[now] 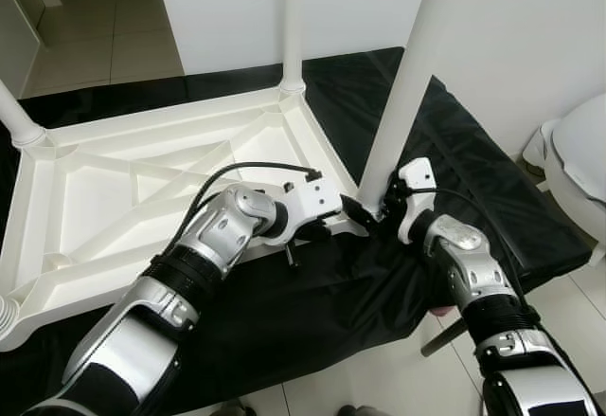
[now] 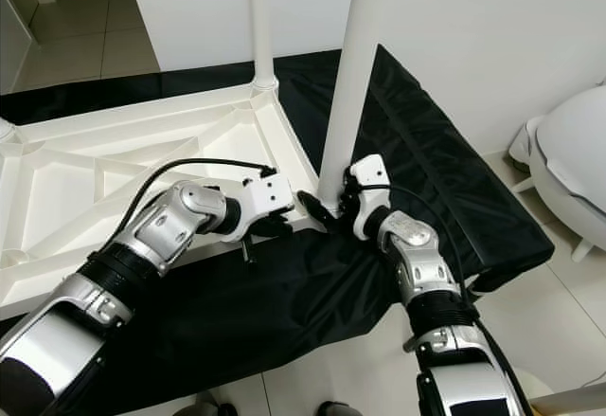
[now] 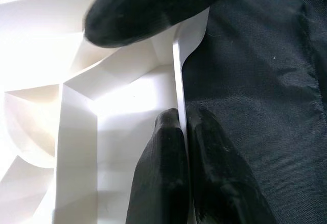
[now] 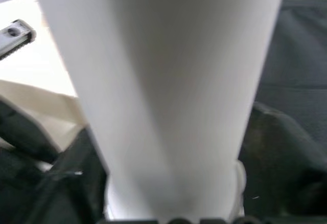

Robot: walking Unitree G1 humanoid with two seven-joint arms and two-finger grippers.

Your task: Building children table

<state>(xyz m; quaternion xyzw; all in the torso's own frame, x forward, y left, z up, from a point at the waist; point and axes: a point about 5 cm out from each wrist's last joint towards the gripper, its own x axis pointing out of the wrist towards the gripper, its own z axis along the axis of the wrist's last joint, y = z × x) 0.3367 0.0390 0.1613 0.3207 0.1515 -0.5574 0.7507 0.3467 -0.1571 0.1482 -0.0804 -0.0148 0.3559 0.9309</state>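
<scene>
A white plastic table top (image 1: 104, 198) lies upside down on a black cloth (image 1: 312, 312), ribs facing up. White legs stand at its corners. The near-right leg (image 1: 407, 84) rises at the corner closest to my grippers. My left gripper (image 1: 331, 226) is at the near rim by that corner; in the left wrist view its fingers (image 3: 158, 178) are shut on the thin rim wall (image 3: 179, 66). My right gripper (image 1: 386, 209) sits at the base of that leg. The right wrist view has the leg (image 4: 173, 81) between its fingers (image 4: 286, 152), shut on it.
Another leg (image 1: 293, 18) stands at the far right corner and one (image 1: 19, 117) at the far left. A white seat-like object (image 1: 582, 151) is at the right by the wall. The cloth's near edge drops to tiled floor (image 1: 379, 388), where a dark leg of the cloth-covered table stands.
</scene>
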